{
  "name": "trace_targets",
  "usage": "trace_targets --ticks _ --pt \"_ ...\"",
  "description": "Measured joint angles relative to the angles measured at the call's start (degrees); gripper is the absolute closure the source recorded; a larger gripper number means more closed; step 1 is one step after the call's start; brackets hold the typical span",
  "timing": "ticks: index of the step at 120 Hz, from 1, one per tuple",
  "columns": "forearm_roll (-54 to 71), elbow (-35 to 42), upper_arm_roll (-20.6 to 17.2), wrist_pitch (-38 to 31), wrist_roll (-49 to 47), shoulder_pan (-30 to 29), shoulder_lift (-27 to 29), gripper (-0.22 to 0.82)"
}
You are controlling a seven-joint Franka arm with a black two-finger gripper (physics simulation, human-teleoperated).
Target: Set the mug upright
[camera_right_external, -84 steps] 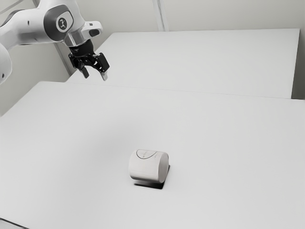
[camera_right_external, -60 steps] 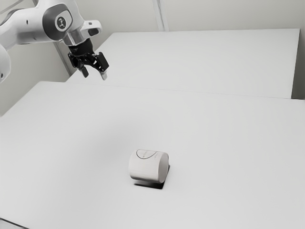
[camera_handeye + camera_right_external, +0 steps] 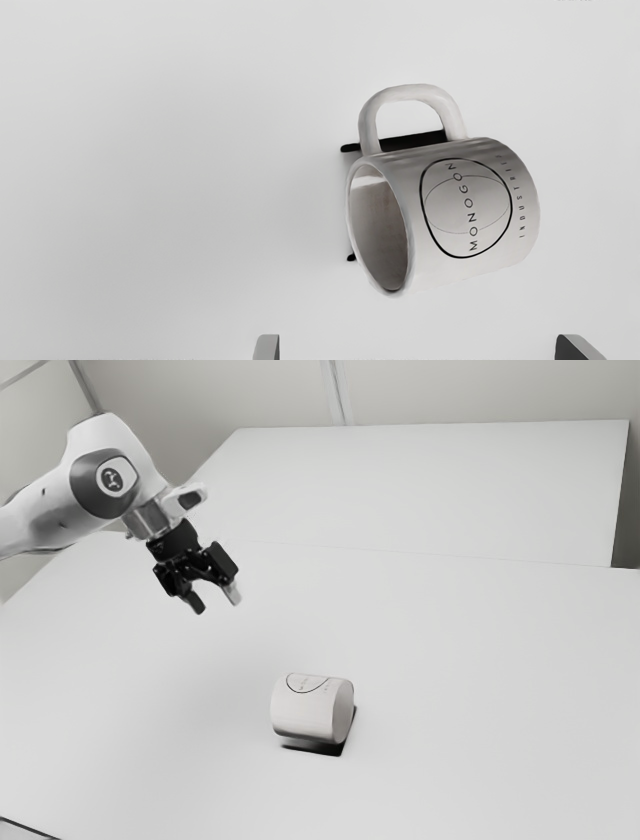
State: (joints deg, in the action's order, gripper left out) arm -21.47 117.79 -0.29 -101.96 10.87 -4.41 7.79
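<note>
The mug [image 3: 310,708] lies on its side on the counter [image 3: 480,690], its mouth [image 3: 381,230] turned towards the exterior view's left and its base towards the right. The pincer [image 3: 216,602] is above the counter, well apart from the mug; it is open and holds nothing, with its fingers wide from each other.

The step in hand seems to be the approach. To do it well, I would bring the pincer over the body, not over the handle [image 3: 417,91]. The fingers now open roughly along the mug's length, so for a grip across the round body the wrist should first turn about a quarter. The descent should be slow and centred, because a finger that touches one side early may roll the mug. After closing, lift a little, tilt so that the base goes down and the mouth up, and open only when the base is flat.

The far side of the body is hidden in the exterior view, and the contact below is lost in dark shadow. The wrist view cuts the fingers at its edge. A grey thing [image 3: 22,832] at the exterior view's lower left corner is also cut; I cannot tell what it is.
</note>
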Motion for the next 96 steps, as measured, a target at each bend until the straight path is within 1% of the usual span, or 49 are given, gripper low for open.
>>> trace_targets --ticks 7,16,35,46,60,76,96 --pt "-3.72 4.41 0.02 -2.03 0.68 -0.85 2.30 0.00" --pt "-9.99 8.94 0.03 -4.20 2.77 -2.13 3.22 0.00" --pt "-25.51 16.38 0.10 -7.22 10.44 -3.05 1.60 0.00" --pt "-31.96 18.72 0.11 -8.35 15.44 -3.13 -0.12 0.00" --pt "-36.93 20.46 0.12 -8.80 21.47 -3.14 -2.83 0.00" --pt "-39.39 23.07 0.12 -8.20 28.33 -3.48 -3.12 0.00" --pt "-44.84 23.61 0.12 -6.42 36.74 -3.54 -4.74 0.00"
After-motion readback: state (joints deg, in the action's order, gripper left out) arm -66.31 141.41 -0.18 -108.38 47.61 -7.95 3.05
